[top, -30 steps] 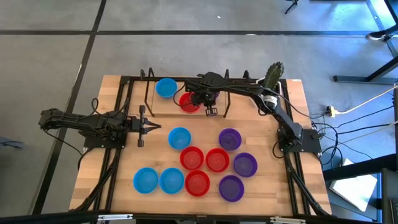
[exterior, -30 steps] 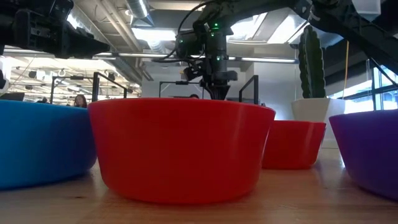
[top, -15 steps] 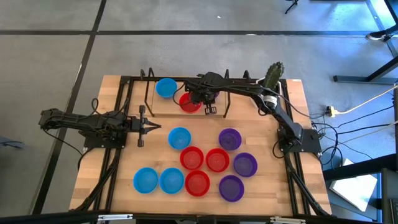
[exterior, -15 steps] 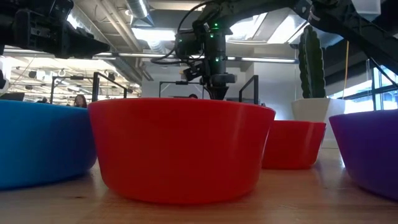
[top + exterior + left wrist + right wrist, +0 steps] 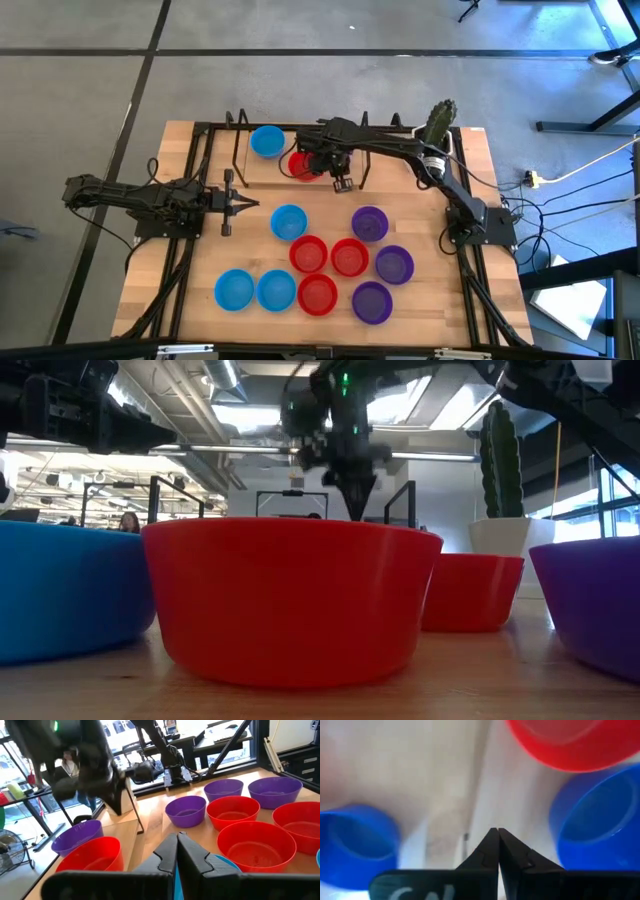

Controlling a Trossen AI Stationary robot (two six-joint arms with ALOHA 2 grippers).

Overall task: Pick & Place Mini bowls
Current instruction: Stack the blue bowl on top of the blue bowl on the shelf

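My right gripper (image 5: 341, 183) hangs shut, pointing down, above the raised wooden board (image 5: 268, 170) at the table's far middle; it holds nothing (image 5: 497, 845). Beside it on the board rest a red mini bowl (image 5: 298, 163) and a blue one (image 5: 266, 140). The left wrist view shows a purple bowl (image 5: 77, 834) behind that red one (image 5: 92, 857). Several more blue, red and purple bowls stand upright on the table's near half, among them a blue one (image 5: 288, 221) and a red one (image 5: 308, 253). My left gripper (image 5: 243, 204) waits shut at the left (image 5: 177, 851).
A white pot with a green cactus (image 5: 440, 122) stands at the far right corner. Black frame rails (image 5: 200, 180) run along the table's edges and around the board. In the low view a red bowl (image 5: 290, 600) fills the foreground.
My right gripper has risen above the board and drifted slightly toward the table's near edge, staying shut and pointing down. The bowls have kept their places.
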